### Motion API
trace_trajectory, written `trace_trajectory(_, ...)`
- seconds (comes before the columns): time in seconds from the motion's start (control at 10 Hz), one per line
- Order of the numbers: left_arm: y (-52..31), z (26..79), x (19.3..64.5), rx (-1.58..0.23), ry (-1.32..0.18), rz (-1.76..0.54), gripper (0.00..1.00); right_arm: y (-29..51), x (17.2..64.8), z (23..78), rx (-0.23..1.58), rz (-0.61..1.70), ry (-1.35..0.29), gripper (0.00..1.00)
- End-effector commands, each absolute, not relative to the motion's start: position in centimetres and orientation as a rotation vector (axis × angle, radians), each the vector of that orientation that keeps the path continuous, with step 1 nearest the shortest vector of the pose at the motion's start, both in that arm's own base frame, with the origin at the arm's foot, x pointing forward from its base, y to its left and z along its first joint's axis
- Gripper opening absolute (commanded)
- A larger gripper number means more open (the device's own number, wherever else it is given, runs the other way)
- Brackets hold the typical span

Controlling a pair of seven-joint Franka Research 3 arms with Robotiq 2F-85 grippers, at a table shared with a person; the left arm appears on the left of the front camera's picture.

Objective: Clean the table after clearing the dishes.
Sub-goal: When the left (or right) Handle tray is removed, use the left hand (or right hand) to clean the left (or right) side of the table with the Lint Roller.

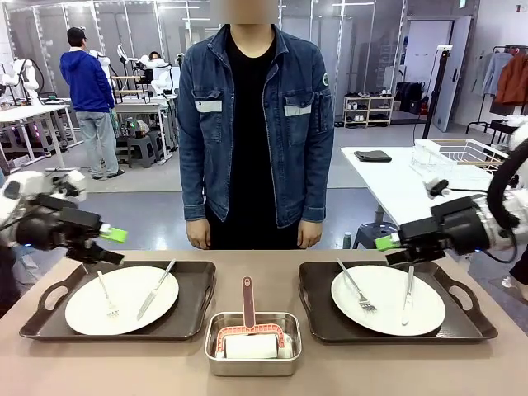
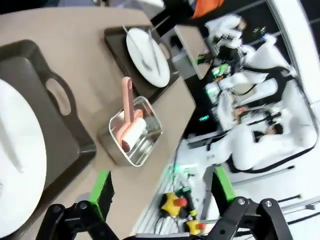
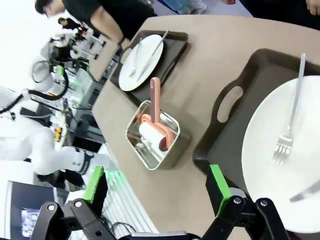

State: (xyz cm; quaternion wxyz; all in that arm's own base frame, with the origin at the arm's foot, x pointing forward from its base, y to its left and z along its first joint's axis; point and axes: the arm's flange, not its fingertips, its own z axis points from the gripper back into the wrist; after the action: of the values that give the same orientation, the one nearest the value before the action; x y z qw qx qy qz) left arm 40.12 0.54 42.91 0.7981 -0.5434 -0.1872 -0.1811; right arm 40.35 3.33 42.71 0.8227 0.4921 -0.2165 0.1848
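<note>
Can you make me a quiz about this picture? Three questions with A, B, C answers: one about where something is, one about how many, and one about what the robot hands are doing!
1. Where is the pink roller?
A. In the metal pan between the two trays
B. On the floor
C. On a shelf

2. How many white plates are on the trays?
A. One
B. Two
C. Four

3. What are the left gripper and the right gripper doing?
A. Both open, holding nothing
B. Both shut on forks
C. Lifting a tray together

Answers:
1 A, because the roller lies in the pan at the middle of the table.
2 B, because each tray carries one plate.
3 A, because each gripper's green-padded fingers stand apart with nothing between them.
</note>
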Motion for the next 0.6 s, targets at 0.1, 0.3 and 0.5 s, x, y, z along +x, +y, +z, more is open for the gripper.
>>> trace_trajectory(0.1, 7.4, 41.1, 39.3, -1.260, -0.459, -0.280, 1.00, -0.7, 37.1, 42.7, 1.092, 0.274, -0.543, 1.00)
trace_trajectory(0.3, 12.3, 40.9, 37.3, -1.253, -0.550, -0.201, 1.00, -3.7, 34.8, 42.1, 1.108, 0.202, -0.612, 1.00)
trace_trajectory(0.5, 17.4, 39.9, 34.1, -1.229, -0.637, -0.143, 1.00, -8.5, 32.5, 42.0, 1.105, 0.078, -0.700, 1.00)
